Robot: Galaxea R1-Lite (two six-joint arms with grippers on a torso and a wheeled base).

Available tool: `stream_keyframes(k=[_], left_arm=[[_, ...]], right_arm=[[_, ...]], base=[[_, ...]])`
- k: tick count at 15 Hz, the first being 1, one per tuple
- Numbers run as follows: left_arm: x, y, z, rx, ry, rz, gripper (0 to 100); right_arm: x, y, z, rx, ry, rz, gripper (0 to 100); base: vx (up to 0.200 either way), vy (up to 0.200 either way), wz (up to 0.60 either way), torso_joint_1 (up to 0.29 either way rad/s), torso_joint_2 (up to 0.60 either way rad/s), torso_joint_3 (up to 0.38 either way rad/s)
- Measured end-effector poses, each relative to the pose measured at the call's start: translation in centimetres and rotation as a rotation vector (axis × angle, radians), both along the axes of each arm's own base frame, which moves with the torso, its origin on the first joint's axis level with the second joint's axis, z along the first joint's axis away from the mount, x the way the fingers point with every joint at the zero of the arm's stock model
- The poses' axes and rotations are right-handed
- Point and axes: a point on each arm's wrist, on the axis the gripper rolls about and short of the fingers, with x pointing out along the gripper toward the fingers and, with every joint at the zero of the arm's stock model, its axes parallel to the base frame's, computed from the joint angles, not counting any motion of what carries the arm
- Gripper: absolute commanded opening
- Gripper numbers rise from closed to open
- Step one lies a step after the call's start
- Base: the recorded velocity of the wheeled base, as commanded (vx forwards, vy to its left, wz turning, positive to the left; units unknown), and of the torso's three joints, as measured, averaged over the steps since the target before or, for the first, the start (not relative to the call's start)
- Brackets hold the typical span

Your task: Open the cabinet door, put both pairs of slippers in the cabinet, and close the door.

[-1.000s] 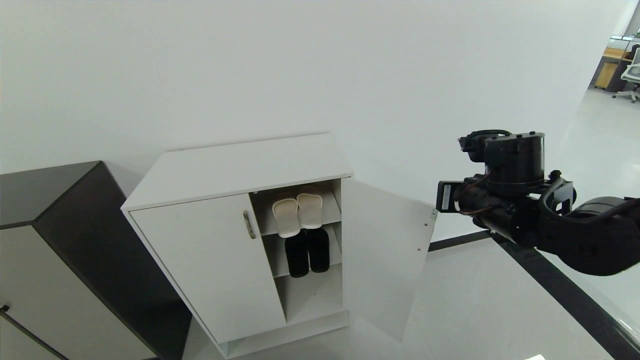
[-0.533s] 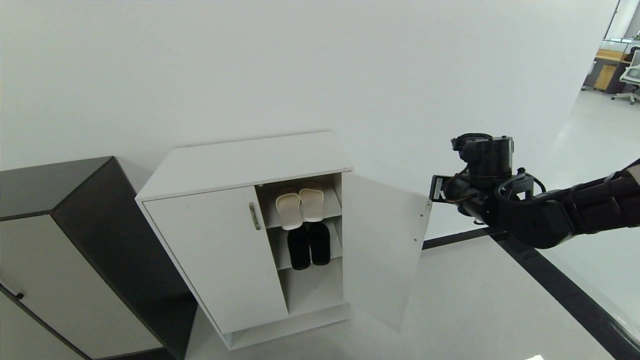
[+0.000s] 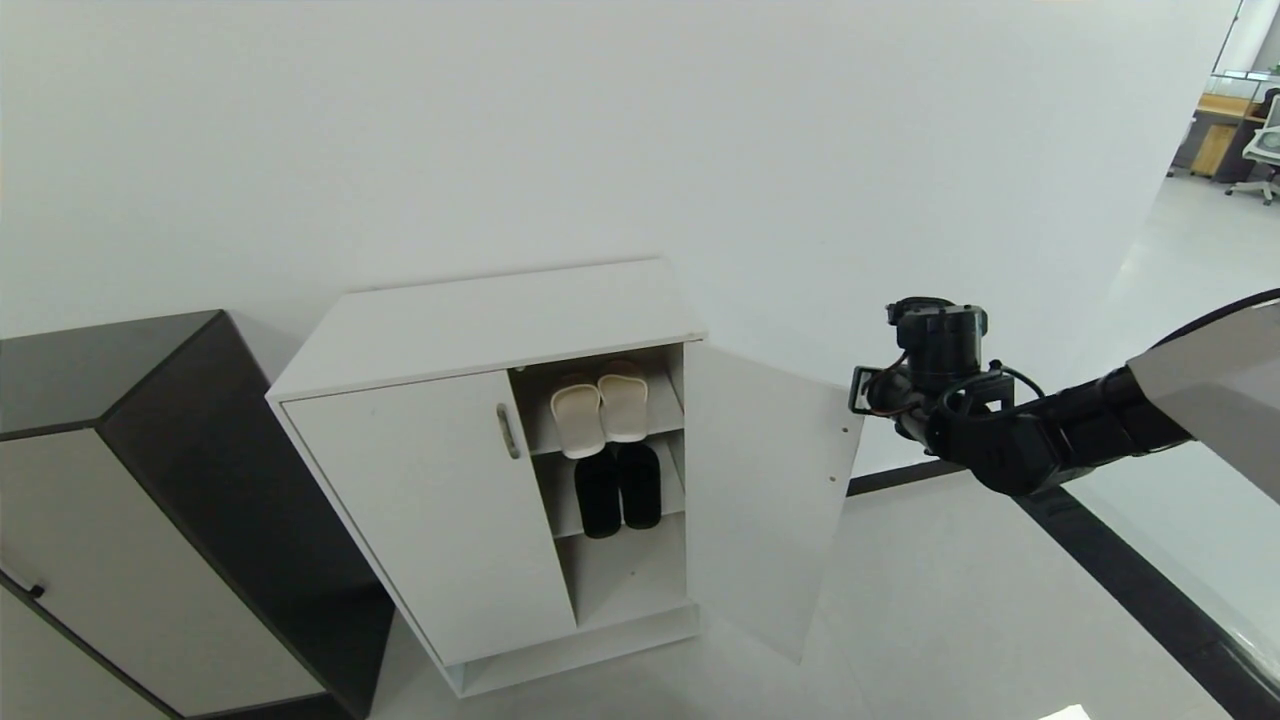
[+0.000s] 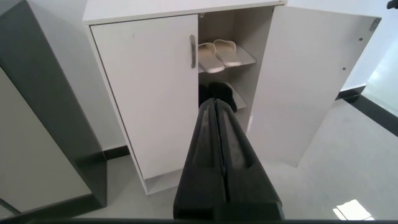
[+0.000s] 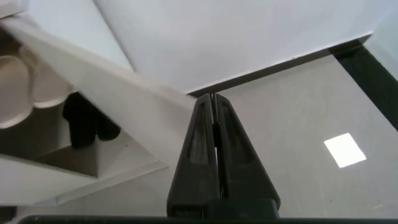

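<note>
Cabinet (image 3: 480, 320): white, standing on the floor (image 3: 950, 620) against the wall (image 3: 600, 130). The right door (image 3: 765, 480) is swung wide open. The left door (image 3: 430, 510) is closed, with a handle (image 3: 503, 430) at its inner edge.

Contents: the white slippers (image 3: 600, 412) lie side by side on the top shelf, their ends overhanging the shelf's front edge. The black slippers (image 3: 620, 488) lie side by side on the middle shelf, directly below the white pair. Both pairs are inside the open compartment.

Right pincer (image 3: 858, 390): fingers pressed together, gripping nothing. It is held level with the upper free corner of the right door, just beside the door's outer edge. Whether it touches the door cannot be told.

Left pincer (image 4: 214, 102): fingers together, gripping nothing. It is held in front of the cabinet, apart from it, and points towards the open compartment.

Surroundings: a dark cabinet (image 3: 110, 380) stands just beside the white one on its left. A black strip (image 3: 1130, 590) runs across the floor on the right.
</note>
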Motion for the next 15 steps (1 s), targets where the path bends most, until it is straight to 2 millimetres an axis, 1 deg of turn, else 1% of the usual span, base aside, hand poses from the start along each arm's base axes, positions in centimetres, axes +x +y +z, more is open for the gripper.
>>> stream_keyframes(k=[4,6,8,11,15], left_arm=[[0.0,0.0,0.0,-0.001,0.000,0.000,0],[0.0,0.0,0.0,-0.001,0.000,0.000,0],[0.0,0.0,0.0,-0.001,0.000,0.000,0],[0.0,0.0,0.0,-0.001,0.000,0.000,0],[0.0,0.0,0.0,-0.001,0.000,0.000,0]], right_arm=[[1.4,-0.2,-1.8,-0.006,0.016,-0.016,0],[1.6,-0.2,-2.1,-0.007,0.020,-0.018,0],[1.3,-0.1,-2.2,-0.009,0.027,-0.014,0],[-0.2,0.7,-2.0,-0.018,0.045,0.016,0],[-4.0,3.6,-1.3,-0.034,0.071,0.117,0]], base=[[0.000,0.000,0.00,0.000,0.00,0.000],[0.000,0.000,0.00,0.000,0.00,0.000],[0.000,0.000,0.00,0.000,0.00,0.000],[0.000,0.000,0.00,0.000,0.00,0.000],[0.000,0.000,0.00,0.000,0.00,0.000]])
